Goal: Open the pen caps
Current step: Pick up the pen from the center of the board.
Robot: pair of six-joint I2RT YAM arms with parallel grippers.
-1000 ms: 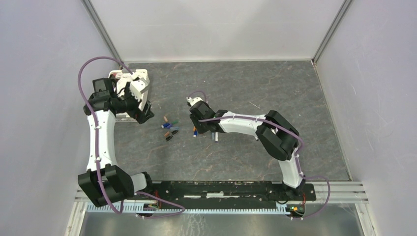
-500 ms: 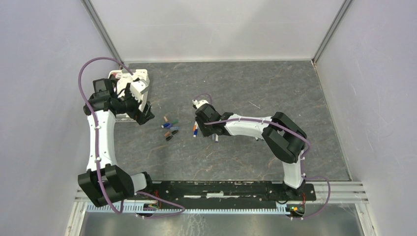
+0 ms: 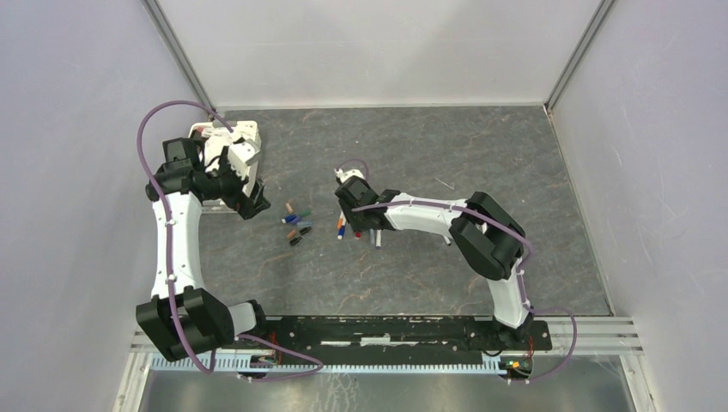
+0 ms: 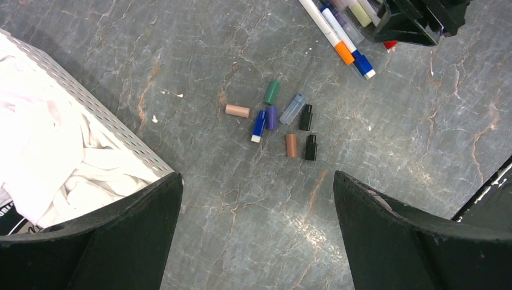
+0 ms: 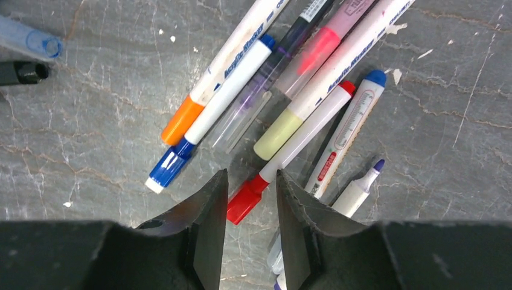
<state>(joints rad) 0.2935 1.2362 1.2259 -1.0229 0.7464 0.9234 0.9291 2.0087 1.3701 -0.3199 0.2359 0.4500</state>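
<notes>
Straddling the red pen cap among the pens, the right gripper is sitting narrow, grip impossible to tell; its barrel is pointing away from the fingertips. The left gripper is hanging wide, farther off.

White perforated tray sat at far-left of grey marbled table, w/ crumpled white cloth heaped inside. White pen barrels lay bunched side by side, touching, approx mid-table. Pale walls enclosed 3 sides.
</notes>
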